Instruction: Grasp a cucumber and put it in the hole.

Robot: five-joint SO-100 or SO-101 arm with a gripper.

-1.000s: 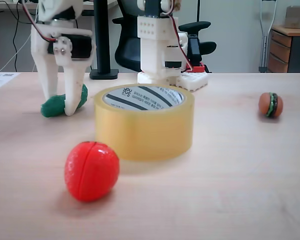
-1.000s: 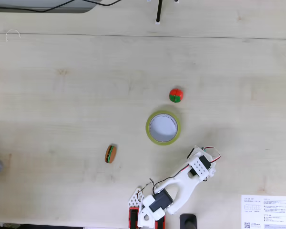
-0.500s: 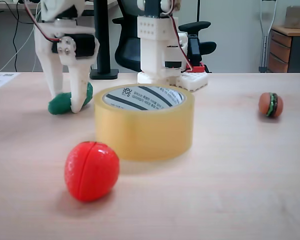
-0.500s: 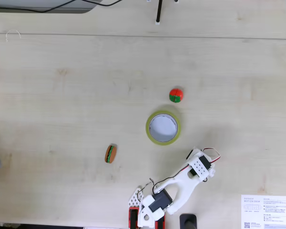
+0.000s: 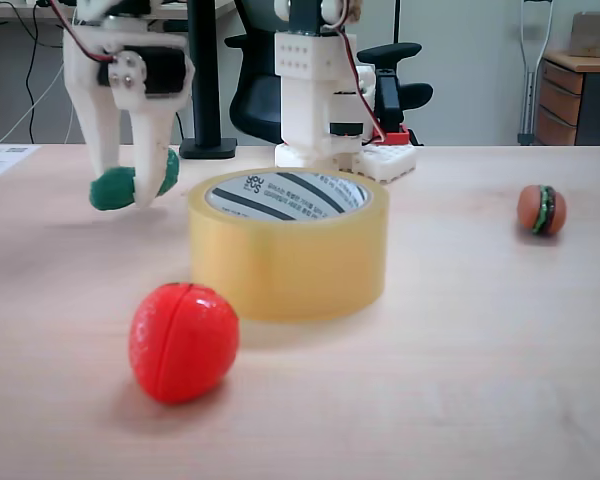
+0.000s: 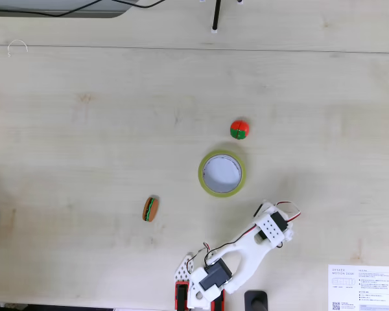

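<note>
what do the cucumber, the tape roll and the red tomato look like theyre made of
The cucumber, held in the tool, looks like dark green plastic with a slightly bumpy, dull sheen. The tape roll is translucent yellowish-tan packing film wound on a white printed core, probably cardboard. The tomato looks like smooth glossy red plastic, with a highlight and a moulded seam down it.

Pale wood-grain table (image 6: pixel 84 129) carries a yellowish tape roll (image 5: pixel 288 262), a red toy tomato (image 5: pixel 183 342) close in front of it, a toy burger (image 5: pixel 540 210) well apart, and a printed sheet (image 6: pixel 362 288) at one corner.
</note>
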